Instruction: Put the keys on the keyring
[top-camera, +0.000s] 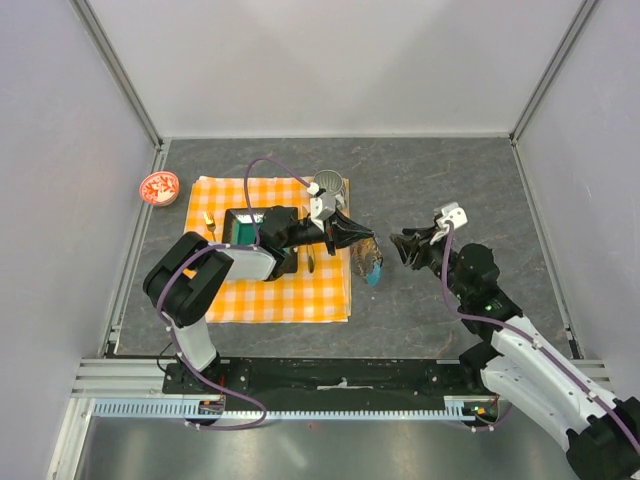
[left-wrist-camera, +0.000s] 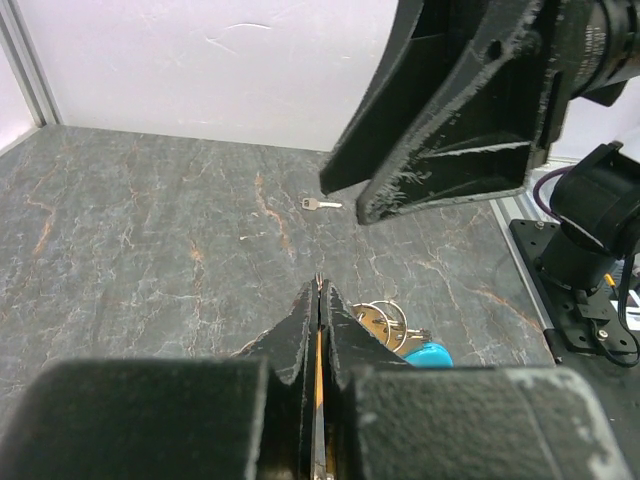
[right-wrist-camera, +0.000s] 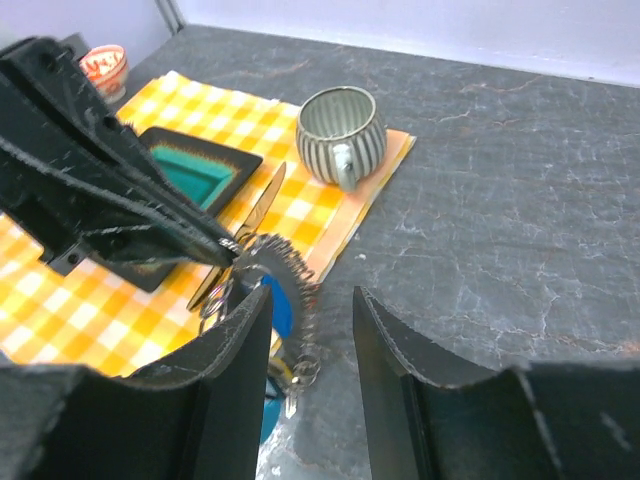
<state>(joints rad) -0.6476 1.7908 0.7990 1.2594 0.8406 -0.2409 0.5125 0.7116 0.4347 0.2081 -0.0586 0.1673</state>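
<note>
While left pincer (left-wrist-camera: 318, 292) clamps the keyring (right-wrist-camera: 283, 268), right pincer (right-wrist-camera: 311, 296) half-open — just beside it

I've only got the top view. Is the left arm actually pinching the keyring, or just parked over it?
Observer: Pinching. The right wrist view shows the fingers of the left gripper shut on the keyring at its edge.
Operator: Any loose key I'm missing?
Observer: Yes. In the left wrist view one key lies alone on the bare table, ahead of that gripper.
Operator: And the right fingers?
Observer: The right gripper is open, with the ring just ahead of its fingertips.
</note>
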